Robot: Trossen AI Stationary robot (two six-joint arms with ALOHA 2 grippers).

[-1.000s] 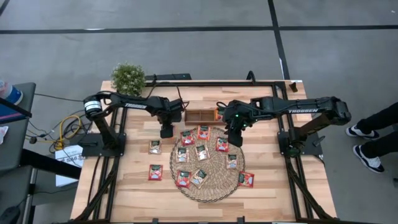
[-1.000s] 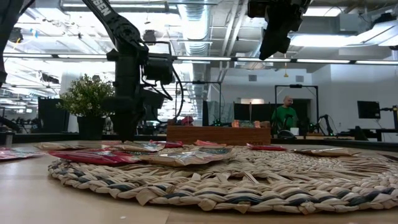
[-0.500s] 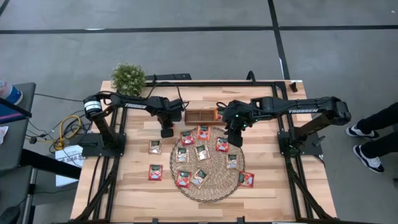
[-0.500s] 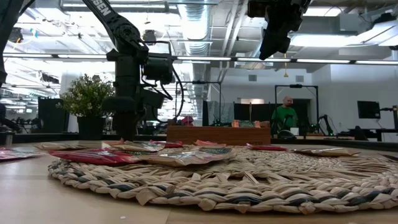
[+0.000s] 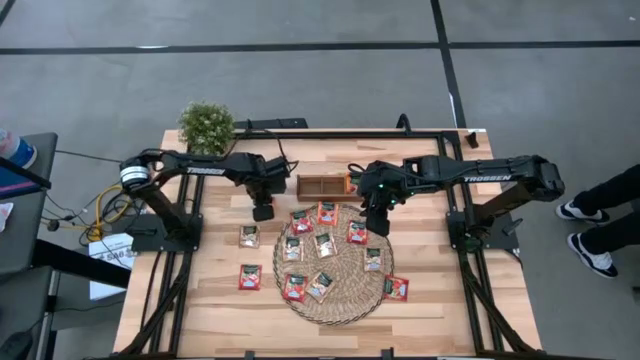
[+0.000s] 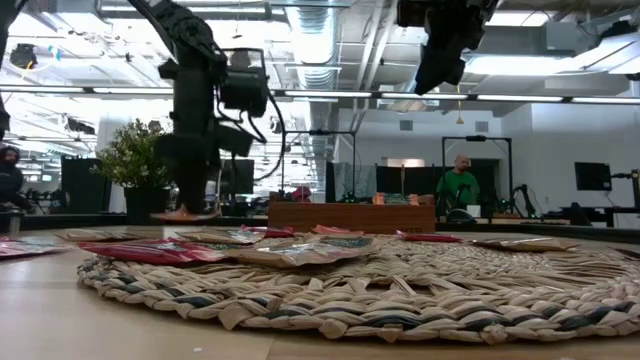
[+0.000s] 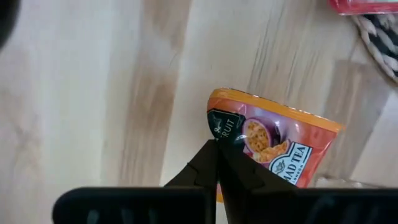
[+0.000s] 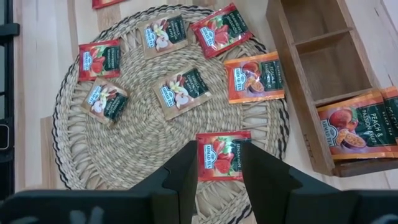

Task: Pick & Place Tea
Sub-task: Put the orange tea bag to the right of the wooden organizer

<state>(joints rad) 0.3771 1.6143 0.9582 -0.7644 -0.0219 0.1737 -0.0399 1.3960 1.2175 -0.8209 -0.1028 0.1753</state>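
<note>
My left gripper [image 5: 263,212] is shut on an orange tea sachet [image 7: 280,146] with a dark green band, just left of the round woven mat [image 5: 333,300]. The low view shows this sachet [image 6: 185,214] a little above the table. My right gripper [image 5: 378,225] hangs open high over the mat's far part and holds nothing. A red sachet [image 8: 222,155] on the mat shows between its fingers. Several more tea sachets lie flat on the mat. The wooden tray [image 5: 323,185] stands beyond the mat, with orange sachets [image 8: 354,127] in one end compartment. My left gripper pinches the sachet between its two fingers at the edge by the dark green band [image 7: 225,124], near a corner. The fingers come from above, pointing down. The sachet is lifted clear of the table and sticks out to one side below the fingertips.
Two loose sachets [image 5: 249,236] [image 5: 249,277] lie on the bare wood left of the mat, and one [image 5: 396,288] at the mat's right edge. A potted plant [image 5: 206,124] stands at the far left corner. A person [image 6: 459,185] stands in the room behind.
My left gripper has shut on the orange sachet and then risen straight up, taking the sachet off the table. My right gripper has kept still.
</note>
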